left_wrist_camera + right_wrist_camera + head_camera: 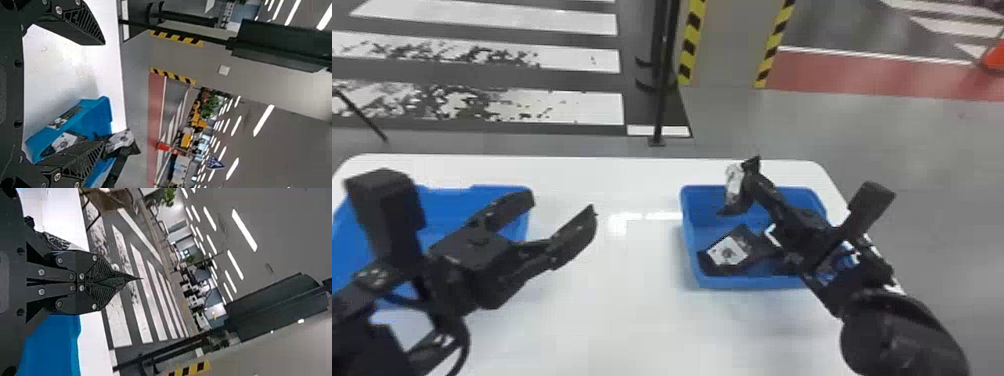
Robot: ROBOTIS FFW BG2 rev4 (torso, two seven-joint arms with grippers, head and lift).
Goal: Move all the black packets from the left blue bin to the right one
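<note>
Right gripper point(126, 278) pinched on black packet point(733, 183) over right bin's point(690, 257) far left; should lower inside rim before releasing, beside packets point(728, 251) there; left gripper point(563, 201) fingers apart, empty

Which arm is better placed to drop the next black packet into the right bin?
The right, I'd judge: its gripper is shut on a black packet by the right bin. The left gripper is open and empty, over by the left bin.
</note>
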